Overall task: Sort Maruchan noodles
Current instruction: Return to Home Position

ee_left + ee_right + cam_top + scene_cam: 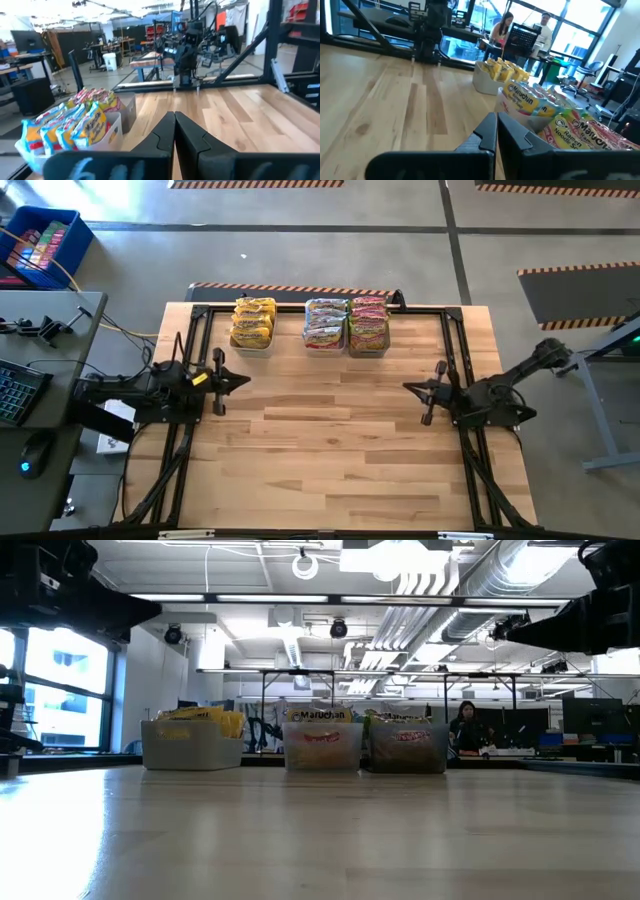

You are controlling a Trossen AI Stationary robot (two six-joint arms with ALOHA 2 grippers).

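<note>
Noodle packets (253,322) in three bins (250,348), left hand (245,380), right hand (407,388) well apart

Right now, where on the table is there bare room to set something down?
The table between the left gripper and right gripper, and all the wood nearer than them, is bare. Crowded only at the far edge: three bins full of noodle packs.

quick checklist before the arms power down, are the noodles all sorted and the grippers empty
1. All packets in bins, none loose on the table: ok.
2. Left gripper shut and empty: ok.
3. Right gripper shut and empty: ok.
4. Both grippers at the table's sides, apart from the bins: ok.
5. Left bin holds only yellow packs: ok.
6. Middle bin and right bin each hold one colour: cannot tell.
</note>
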